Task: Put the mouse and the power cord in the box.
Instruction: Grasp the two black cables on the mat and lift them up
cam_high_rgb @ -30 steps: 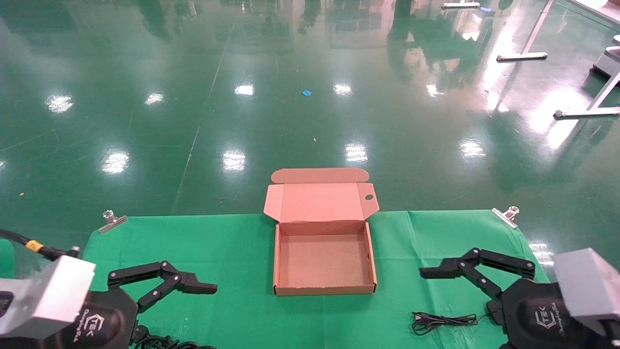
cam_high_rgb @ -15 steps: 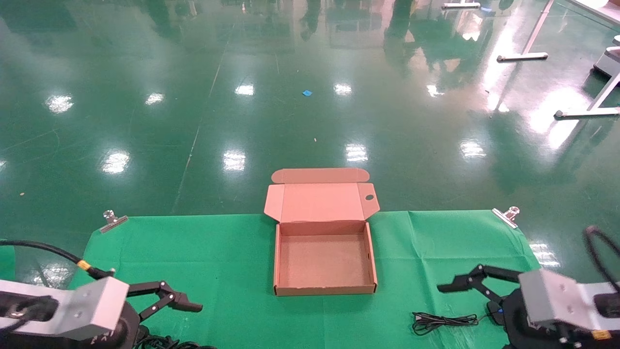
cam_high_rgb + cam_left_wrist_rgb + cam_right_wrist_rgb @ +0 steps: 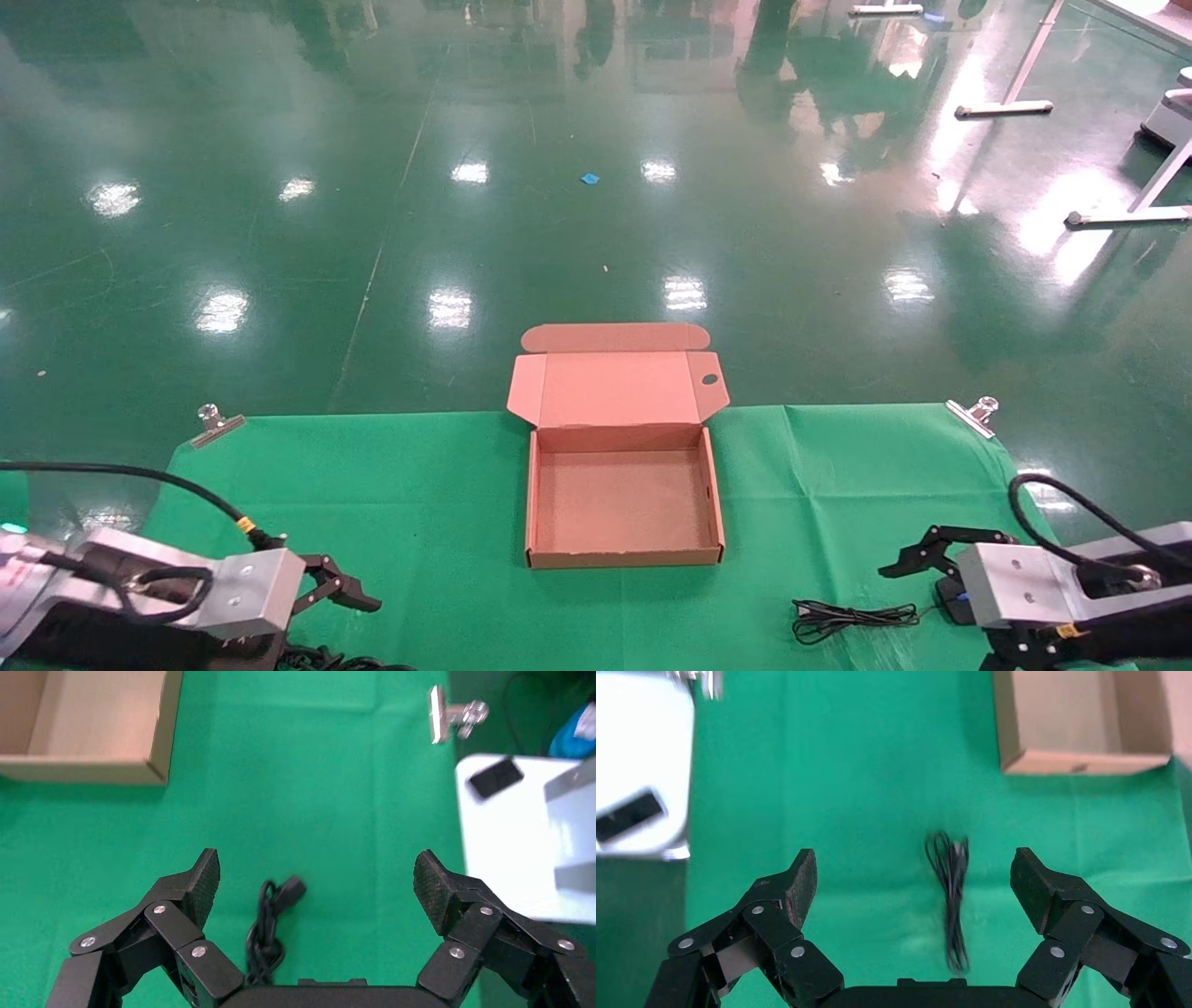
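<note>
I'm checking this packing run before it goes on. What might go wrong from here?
The left gripper is open above the power cord; gripping one strand may let the loose bundle trail and catch the box wall. The right gripper is open over the mouse's thin cable, with the mouse largely hidden under the arm, so it may pinch cable instead.

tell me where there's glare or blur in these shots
Head view: ceiling lights throw bright glare patches across the glossy green floor; the box is sharp. Right wrist view: the thin black cable on the green cloth is motion-smeared. Left wrist view: the power cord is blurred.
</note>
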You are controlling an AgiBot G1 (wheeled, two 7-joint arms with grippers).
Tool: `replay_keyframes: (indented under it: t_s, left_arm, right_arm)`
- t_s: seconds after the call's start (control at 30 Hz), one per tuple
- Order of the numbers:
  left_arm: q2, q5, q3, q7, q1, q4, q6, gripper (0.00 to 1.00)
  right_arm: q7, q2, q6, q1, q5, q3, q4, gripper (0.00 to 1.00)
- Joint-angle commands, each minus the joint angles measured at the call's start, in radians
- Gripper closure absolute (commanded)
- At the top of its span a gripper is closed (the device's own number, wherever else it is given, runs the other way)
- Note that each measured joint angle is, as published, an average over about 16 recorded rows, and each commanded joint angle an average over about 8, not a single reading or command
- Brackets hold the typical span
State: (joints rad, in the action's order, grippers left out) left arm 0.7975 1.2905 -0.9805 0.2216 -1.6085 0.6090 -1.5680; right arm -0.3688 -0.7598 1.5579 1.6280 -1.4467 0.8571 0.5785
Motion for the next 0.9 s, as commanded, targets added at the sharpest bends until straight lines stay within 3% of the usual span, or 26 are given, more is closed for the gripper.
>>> replay_keyframes:
  t_s: [0.03, 0.23, 0.6, 0.9]
  left_arm:
    - [0.031, 0.025, -0.026, 0.034, -0.023, -0.057, 0.000, 0.00]
    - [0.120, 0.103, -0.071, 0.120, -0.053, -0.227, 0.074, 0.00]
    - [0.237, 0.191, -0.111, 0.228, -0.054, -0.435, 0.268, 0.00]
    - [0.273, 0.209, -0.122, 0.285, -0.037, -0.520, 0.294, 0.00]
  right_arm:
    - [-0.043, -0.027, -0.003, 0.031, -0.041, 0.028, -0.054, 0.00]
    - [-0.160, -0.115, -0.070, 0.075, -0.139, 0.081, -0.214, 0.00]
    - [-0.285, -0.270, -0.361, 0.078, -0.239, 0.124, -0.399, 0.00]
    - [-0.333, -0.344, -0.458, 0.046, -0.250, 0.129, -0.483, 0.00]
